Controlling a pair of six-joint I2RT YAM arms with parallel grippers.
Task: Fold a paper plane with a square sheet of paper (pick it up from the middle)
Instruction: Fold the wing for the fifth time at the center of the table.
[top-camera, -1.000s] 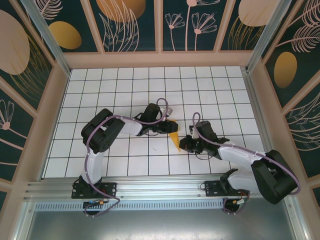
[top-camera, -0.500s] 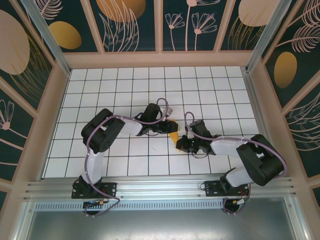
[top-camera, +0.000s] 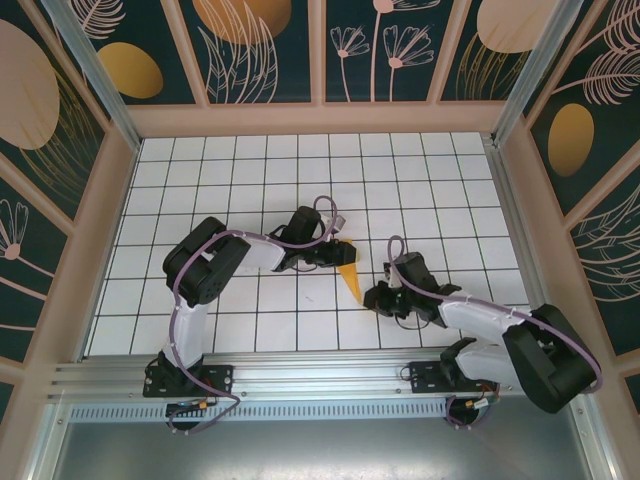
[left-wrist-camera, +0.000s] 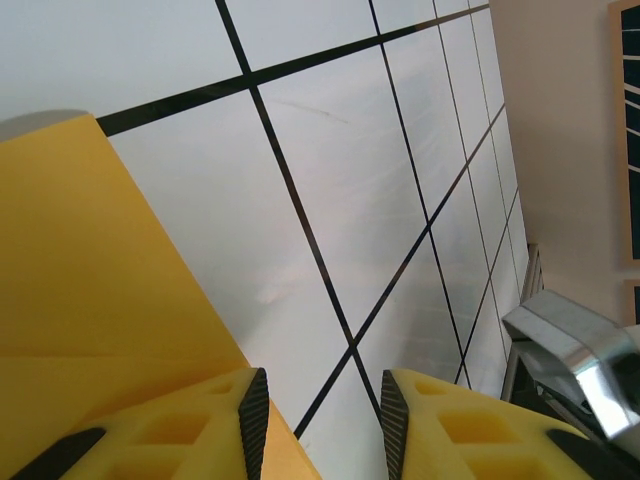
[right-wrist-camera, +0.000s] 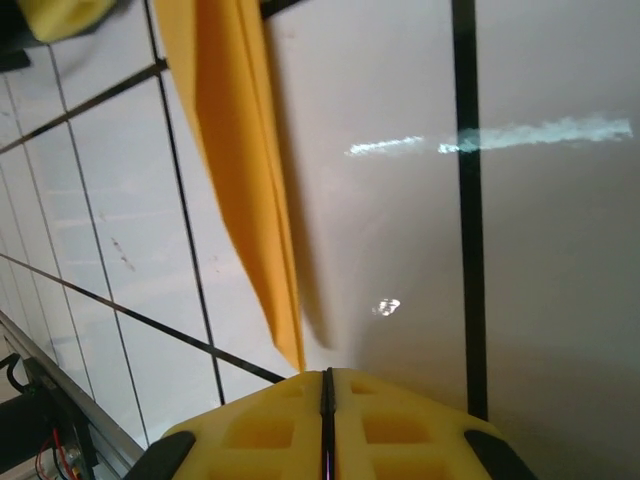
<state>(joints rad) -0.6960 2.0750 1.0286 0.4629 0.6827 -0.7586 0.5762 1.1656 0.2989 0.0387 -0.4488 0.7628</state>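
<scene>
Jaws on the right gripper (right-wrist-camera: 325, 385) are squeezed flat together, just a thin seam between the yellow blocks, and nothing's caught in there. Right ahead of its tips, slightly to their left, sits the sharp nose of the paper plane (right-wrist-camera: 240, 150). From there the orange-yellow dart runs away from the gripper, getting wider as it goes, with a fold running along its length. Can't tell if the nose actually touches the gripper or just sits beside it. The plane is lying on the white tabletop (right-wrist-camera: 400, 250) with its black grid lines. From above, the right gripper (top-camera: 372, 297) is down low just beside the pointed end of the plane (top-camera: 350, 275). The left gripper (top-camera: 337, 254) is at the opposite, wide end. Its own camera shows the left gripper (left-wrist-camera: 320, 400) with jaws apart, bare tile and a grid line visible in the gap. One finger is over the edge of the paper plane (left-wrist-camera: 90, 260) and the other is off it, over bare tabletop (left-wrist-camera: 350, 180). It isn't clamped on anything.
</scene>
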